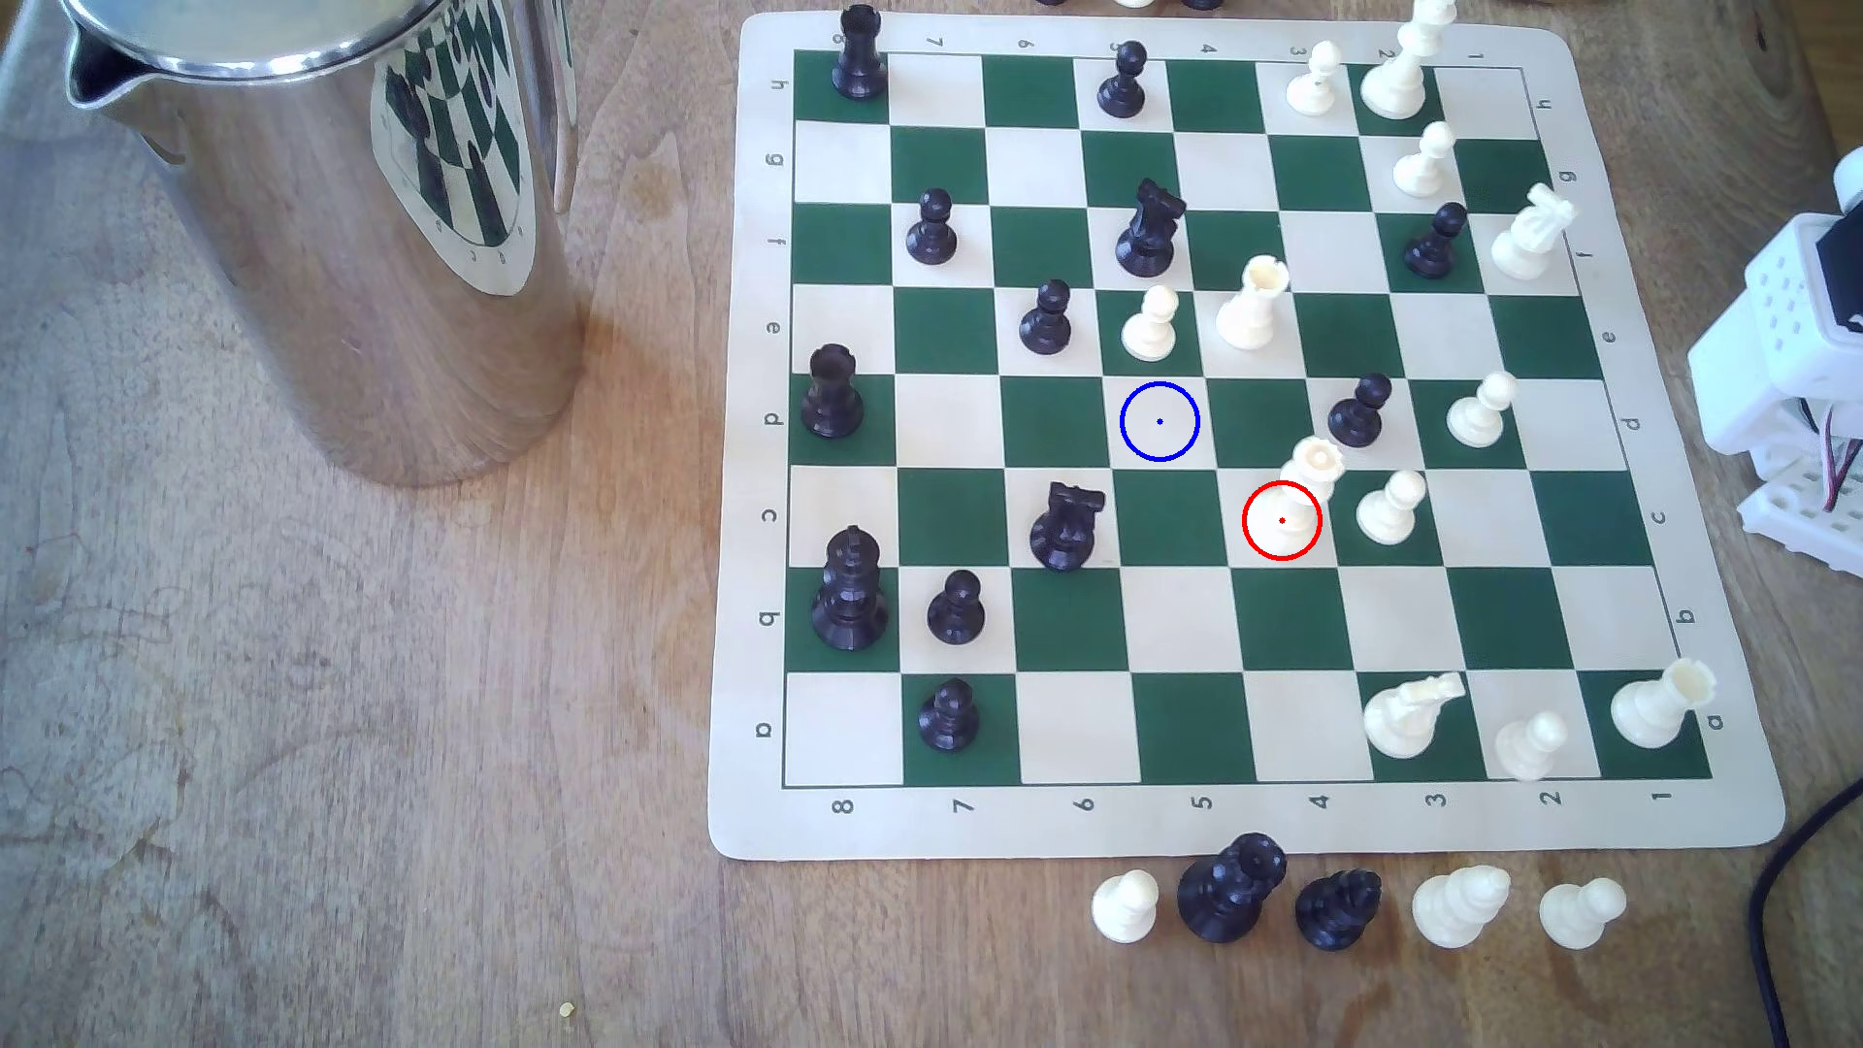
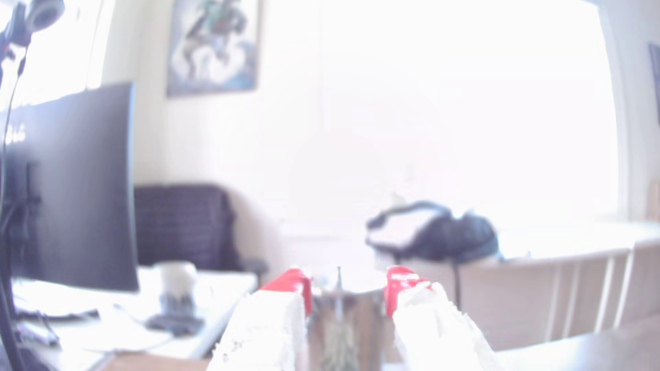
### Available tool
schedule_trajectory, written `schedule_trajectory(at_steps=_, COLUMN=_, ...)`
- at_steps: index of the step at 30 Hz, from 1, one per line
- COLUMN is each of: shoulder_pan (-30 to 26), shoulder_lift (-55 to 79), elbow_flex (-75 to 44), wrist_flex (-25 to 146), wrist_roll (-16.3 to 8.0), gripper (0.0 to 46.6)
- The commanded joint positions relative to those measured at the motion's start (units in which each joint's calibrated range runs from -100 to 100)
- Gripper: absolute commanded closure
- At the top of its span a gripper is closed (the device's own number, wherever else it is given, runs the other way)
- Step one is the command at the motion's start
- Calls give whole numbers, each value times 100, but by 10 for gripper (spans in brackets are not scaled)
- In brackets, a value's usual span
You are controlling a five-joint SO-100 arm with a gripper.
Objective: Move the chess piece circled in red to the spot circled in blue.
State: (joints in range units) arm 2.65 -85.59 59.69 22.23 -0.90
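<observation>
Up in the wrist view, the end effector pointed out across a bright, washed-out room, its two white fingers tipped in red standing apart with nothing between them. Beyond the gap stood a shiny metal vessel, blurred. A dark monitor stood further off.

At the right edge of the exterior view, the white base of the arm sat beside the board, well apart from the pieces. The chess piece, a cream-white queen, stood upright in the lower centre-right of the frame, its base inside the red ring on a cream square. A white pawn stood just beside it on the exterior view's right. The spot, ringed in blue, lay bare up and to the left of the queen, near a white pawn above it. A steel jug occupied the upper left of the wooden surface.
</observation>
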Motion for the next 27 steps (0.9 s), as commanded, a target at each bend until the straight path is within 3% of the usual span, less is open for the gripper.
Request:
schedule_trajectory(at_steps=1, shoulder_pan=20, shoulder_lift=342, elbow_flex=-992, wrist_flex=1323, wrist_roll=137, gripper=339)
schedule_trajectory(at_steps=7, shoulder_pan=-488, shoulder_lift=1258, elbow_flex=-1880, wrist_flex=3584, wrist_roll=59, gripper=367)
schedule_trajectory(at_steps=16, shoulder_pan=-1419, shoulder_lift=2489, elbow_flex=-2198, wrist_flex=4747, wrist_roll=-386, gripper=319)
schedule_trajectory(at_steps=21, shoulder_pan=-1787, shoulder_lift=2965, elbow_flex=-2107, wrist_flex=5213, wrist_roll=-503, gripper=276)
schedule_trajectory(at_steps=27, shoulder_pan=-1724, shoulder_lift=2888, elbow_flex=-1336, wrist_flex=5009, wrist_roll=-503, gripper=240)
